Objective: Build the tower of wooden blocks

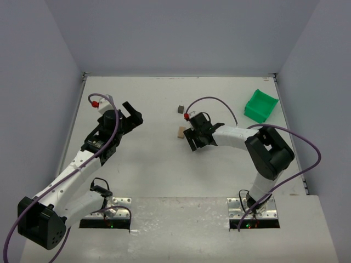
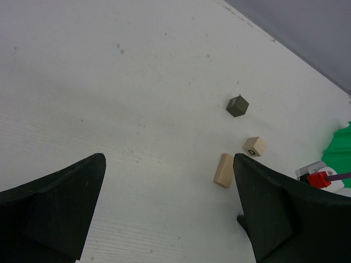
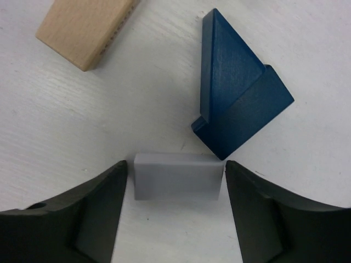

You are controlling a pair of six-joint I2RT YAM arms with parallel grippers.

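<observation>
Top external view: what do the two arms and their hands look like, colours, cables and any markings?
The left arm and right arm have white links with black joint housings. Each carries a looping purple cable with a red connector near the wrist. The left hand and right hand are black, with two wedge-shaped fingers. No lettering shows.

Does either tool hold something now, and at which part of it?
Left tool is open and empty. Right tool has its fingers at the two short ends of the grey block; a firm hold cannot be told.
</observation>
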